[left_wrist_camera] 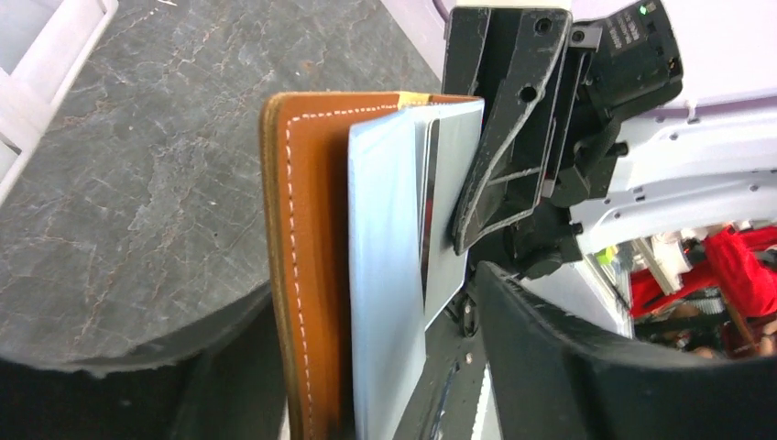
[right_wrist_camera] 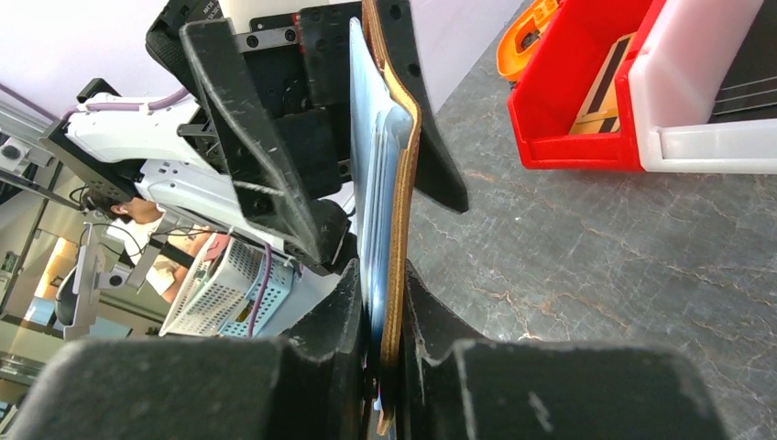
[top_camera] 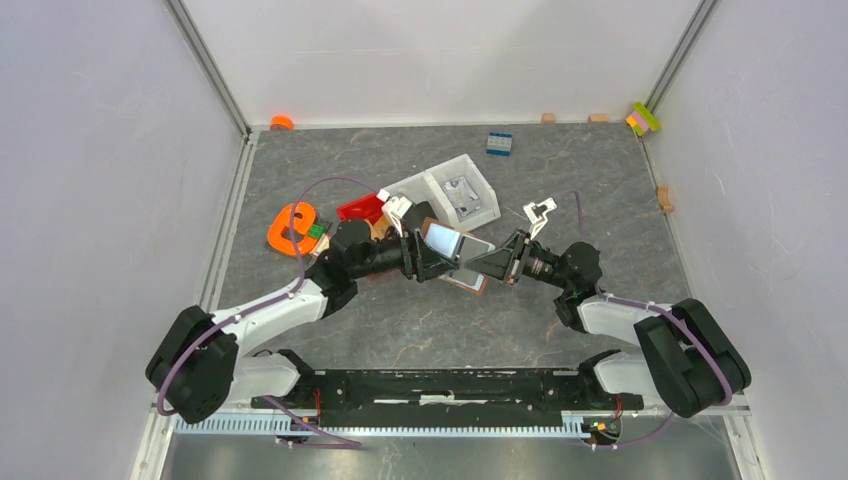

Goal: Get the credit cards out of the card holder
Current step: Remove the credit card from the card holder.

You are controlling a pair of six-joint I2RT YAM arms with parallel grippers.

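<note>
Leather card holder [left_wrist_camera: 307,257], bottom edge cut off.

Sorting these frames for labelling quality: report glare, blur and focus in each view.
Top external: even light, soft shadows, the pale blue card glints. Left wrist: card holder stitching sharp, the left gripper's fingers dark and blurred at the bottom. Right wrist: the right gripper's fingers out of focus up close, red bin and table crisp.
</note>
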